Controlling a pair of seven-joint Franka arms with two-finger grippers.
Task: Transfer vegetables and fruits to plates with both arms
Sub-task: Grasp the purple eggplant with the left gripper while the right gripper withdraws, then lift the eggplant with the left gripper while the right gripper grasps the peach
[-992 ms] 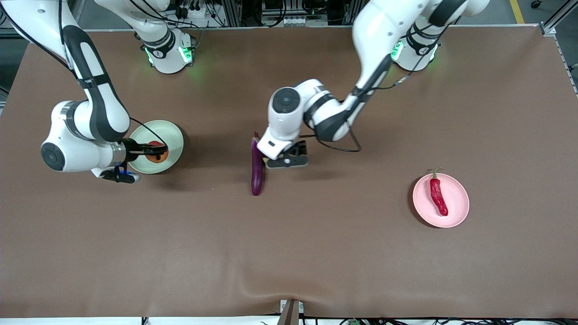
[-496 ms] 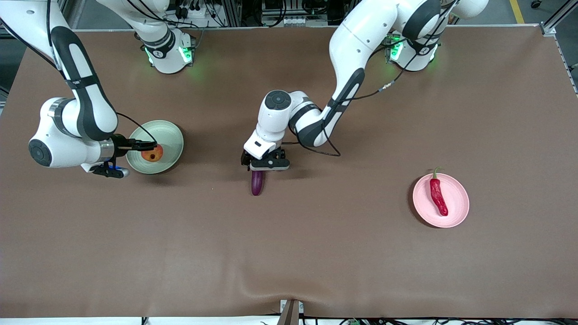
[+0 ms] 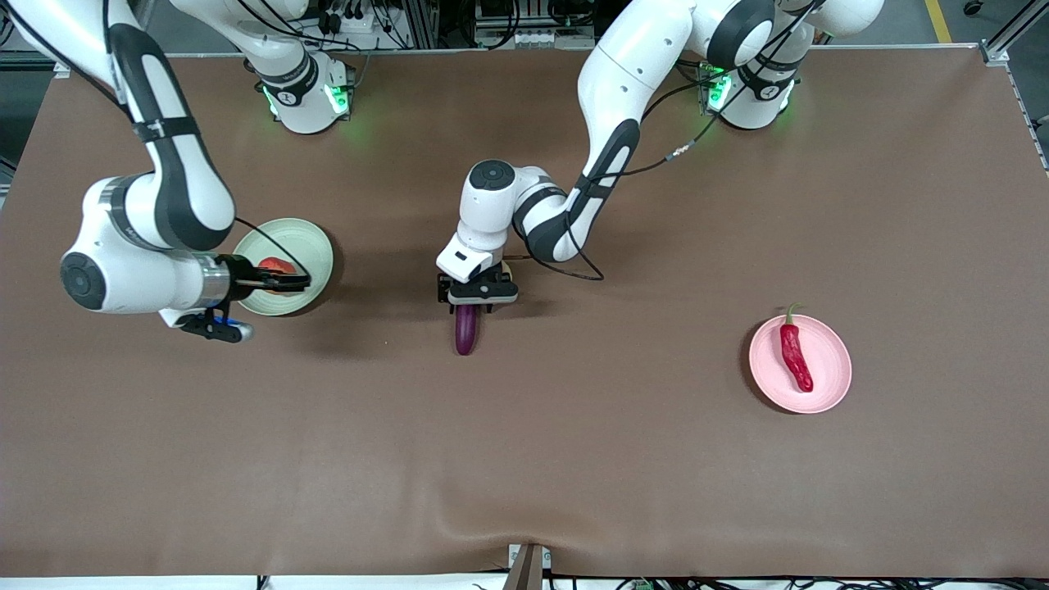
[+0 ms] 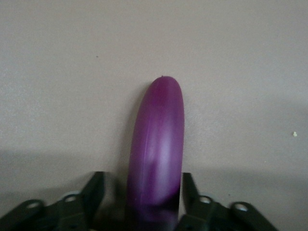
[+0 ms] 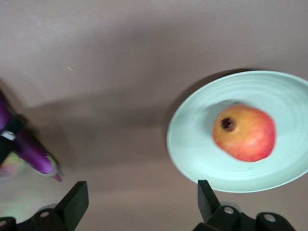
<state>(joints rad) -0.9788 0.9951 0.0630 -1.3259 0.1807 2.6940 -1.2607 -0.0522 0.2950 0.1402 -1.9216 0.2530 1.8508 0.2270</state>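
The purple eggplant (image 3: 465, 334) lies mid-table, and only its rounded end shows below my left gripper (image 3: 467, 303). That gripper is down over it and open, a finger on each side of the eggplant (image 4: 156, 144): one finger (image 4: 188, 185) is against it, the other stands a little off. The pomegranate (image 5: 244, 132) rests on the pale green plate (image 3: 315, 244). My right gripper (image 3: 301, 282) hangs open and empty over that plate's rim (image 5: 140, 199). The red chili (image 3: 795, 356) lies on the pink plate (image 3: 837, 383).
The plates sit toward opposite ends of the brown table, the green one at the right arm's end. Beside the eggplant, under the left wrist, is a pale round thing (image 5: 8, 164), too blurred to name. The left forearm slants over the table's middle.
My right gripper opened and let the pomegranate go onto the green plate. My left gripper swung over the eggplant and came down around it, hiding most of it.
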